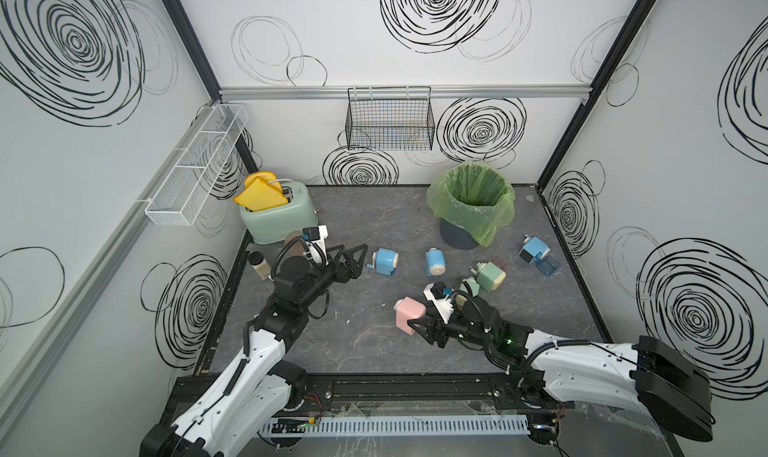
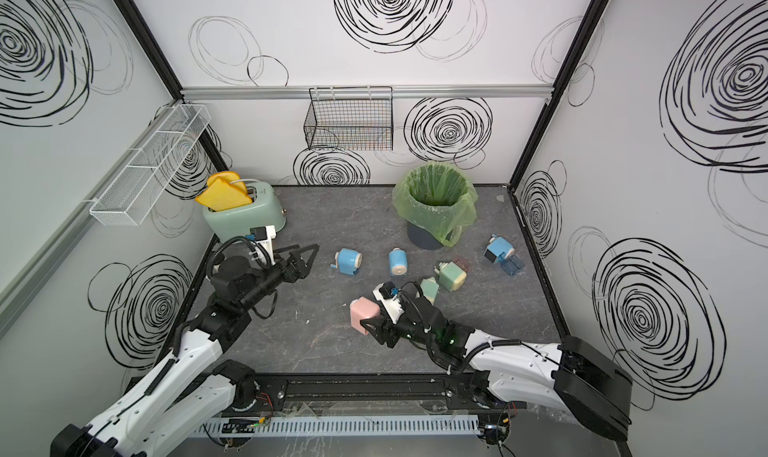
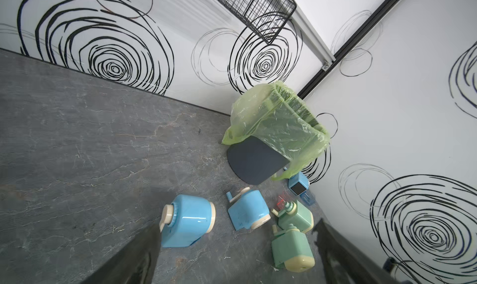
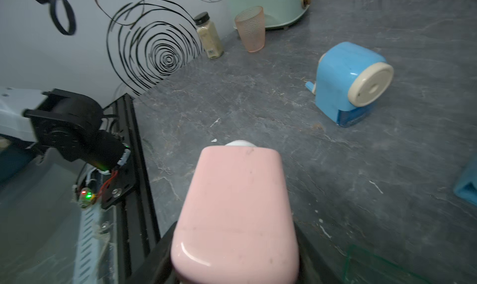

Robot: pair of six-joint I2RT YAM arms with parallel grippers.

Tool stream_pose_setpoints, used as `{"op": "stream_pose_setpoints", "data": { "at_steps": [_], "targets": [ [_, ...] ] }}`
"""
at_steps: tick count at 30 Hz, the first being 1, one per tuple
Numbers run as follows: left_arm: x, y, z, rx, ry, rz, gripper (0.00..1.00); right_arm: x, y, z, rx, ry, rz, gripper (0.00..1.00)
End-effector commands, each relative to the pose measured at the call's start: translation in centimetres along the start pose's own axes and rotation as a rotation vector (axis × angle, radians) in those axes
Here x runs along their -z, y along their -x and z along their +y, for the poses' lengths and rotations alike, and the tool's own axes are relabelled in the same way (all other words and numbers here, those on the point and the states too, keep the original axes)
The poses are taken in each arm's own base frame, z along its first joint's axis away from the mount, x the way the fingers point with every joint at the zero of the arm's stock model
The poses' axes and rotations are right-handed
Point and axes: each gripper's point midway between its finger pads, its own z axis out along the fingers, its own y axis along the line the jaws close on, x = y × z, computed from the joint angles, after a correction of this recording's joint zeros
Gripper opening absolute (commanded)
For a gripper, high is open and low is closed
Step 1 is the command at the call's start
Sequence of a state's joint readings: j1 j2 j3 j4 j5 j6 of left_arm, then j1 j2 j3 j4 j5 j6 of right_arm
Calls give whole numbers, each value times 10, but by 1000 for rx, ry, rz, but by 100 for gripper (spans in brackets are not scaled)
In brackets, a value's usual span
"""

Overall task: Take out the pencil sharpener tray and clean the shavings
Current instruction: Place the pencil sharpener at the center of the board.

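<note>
right arm [image 1: 582, 357] and left arm [image 1: 249, 363], white with black joints, reach in from the near edge over the grey marbled table [image 1: 365, 351]; dark round bin lined with a green plastic bag [image 1: 494, 222] upright at the back, right of centre; mint-green toaster [image 1: 286, 222] holding yellow toast slices [image 1: 257, 195] in the back left corner; right gripper [image 1: 417, 328] clenched on the near end of the pink plastic pencil sharpener [image 1: 409, 311], front centre, black fingers [image 4: 154, 259] against both its sides in the right wrist view; lifted or resting, cannot tell; its tray not made out; left gripper [image 1: 360, 261] released wide, empty, high above the table; a light blue pencil sharpener [image 1: 384, 260]; second light blue sharpener [image 1: 434, 261] further right, then a mint-green pencil sharpener [image 1: 491, 277] with a second mint-green sharpener [image 1: 471, 286] just beside it; blue sharpener with a dark face [image 1: 534, 249] near the right wall, clear blue tray [image 1: 547, 264] lying outside it and touching it; shavings [image 4: 318, 126]: few tan flecks on the table just beside the light blue pencil sharpener's base, right wrist view only
</note>
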State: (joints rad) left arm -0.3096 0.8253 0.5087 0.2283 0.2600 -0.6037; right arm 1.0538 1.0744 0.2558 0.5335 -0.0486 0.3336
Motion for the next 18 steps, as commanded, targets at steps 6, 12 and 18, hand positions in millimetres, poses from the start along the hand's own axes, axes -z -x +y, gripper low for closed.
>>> {"op": "stream_pose_setpoints", "data": {
  "at_steps": [6,12,18],
  "targets": [
    [-10,11,-4,29,-34,-27,97,-11,18,-27,65,-160,-185,44],
    [-10,9,-3,29,-36,-25,97,-22,5,-21,94,-180,-146,55],
    [-11,7,-3,36,-40,-20,97,-26,-2,-15,108,-157,-87,92]
  ]
}}
